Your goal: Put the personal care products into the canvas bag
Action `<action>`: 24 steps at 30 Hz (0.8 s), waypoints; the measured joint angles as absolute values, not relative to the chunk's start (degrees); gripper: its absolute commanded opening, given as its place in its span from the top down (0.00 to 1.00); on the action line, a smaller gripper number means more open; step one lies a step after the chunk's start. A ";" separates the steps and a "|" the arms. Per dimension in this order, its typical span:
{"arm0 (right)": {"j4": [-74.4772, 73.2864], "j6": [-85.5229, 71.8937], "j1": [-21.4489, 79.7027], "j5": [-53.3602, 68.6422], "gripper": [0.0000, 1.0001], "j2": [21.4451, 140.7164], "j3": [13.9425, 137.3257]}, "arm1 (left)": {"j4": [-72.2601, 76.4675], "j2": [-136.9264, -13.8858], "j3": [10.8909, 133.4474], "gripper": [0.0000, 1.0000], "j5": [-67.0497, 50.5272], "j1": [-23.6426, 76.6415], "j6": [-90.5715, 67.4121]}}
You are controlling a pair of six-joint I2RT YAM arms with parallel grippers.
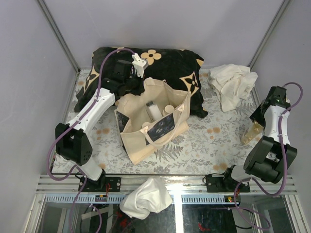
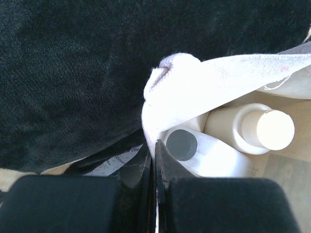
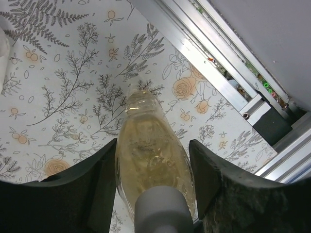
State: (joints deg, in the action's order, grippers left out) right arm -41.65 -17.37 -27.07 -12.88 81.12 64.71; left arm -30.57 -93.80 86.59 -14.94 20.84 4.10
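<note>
The canvas bag [image 1: 141,141] stands open in the middle of the table, its back against the cushion. Inside it are a white bottle with a dark cap [image 1: 151,109] and cream bottles with beige caps [image 1: 168,109]. My left gripper [image 1: 139,73] is shut on the bag's white fabric rim [image 2: 194,82] at its far side; the left wrist view shows the dark-capped bottle [image 2: 182,144] and a cream bottle [image 2: 267,128] just below. My right gripper [image 3: 153,143] is open, its fingers on either side of a translucent yellow bottle [image 3: 150,160] standing on the table at the right [image 1: 251,132].
A black cushion with tan flowers [image 1: 170,63] lies behind the bag. One white cloth [image 1: 233,85] is at the back right, another [image 1: 146,196] hangs over the front rail. The aluminium rail [image 3: 218,58] runs close beside the yellow bottle.
</note>
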 measured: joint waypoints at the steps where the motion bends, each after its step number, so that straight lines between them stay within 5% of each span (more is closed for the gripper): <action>1: -41.65 -17.32 -27.07 -12.53 0.30 81.21 64.82 | -30.59 -93.89 86.70 1.00 -14.92 20.84 4.10; 7: -42.11 -17.30 -27.00 -8.91 0.25 82.15 65.06 | -30.68 -94.59 87.42 1.00 -14.48 20.84 4.10; 9: -42.15 -17.41 -26.98 -7.81 0.32 82.54 65.01 | -30.68 -94.61 87.42 1.00 -14.33 20.84 4.10; 11: -42.09 -17.58 -26.98 -6.68 0.55 82.94 64.71 | -30.68 -94.61 87.42 1.00 -14.22 20.84 4.10; 13: -41.36 -18.04 -27.00 -5.91 0.66 82.94 64.69 | -30.68 -94.61 87.42 1.00 -14.11 20.84 4.10; 24: -41.25 -18.31 -27.05 -5.91 0.81 82.98 64.64 | -30.68 -94.61 87.42 1.00 -14.09 20.84 4.10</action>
State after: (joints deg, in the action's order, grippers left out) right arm -41.25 -18.31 -27.05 -5.91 82.98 64.64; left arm -30.68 -94.61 87.42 -14.09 20.84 4.10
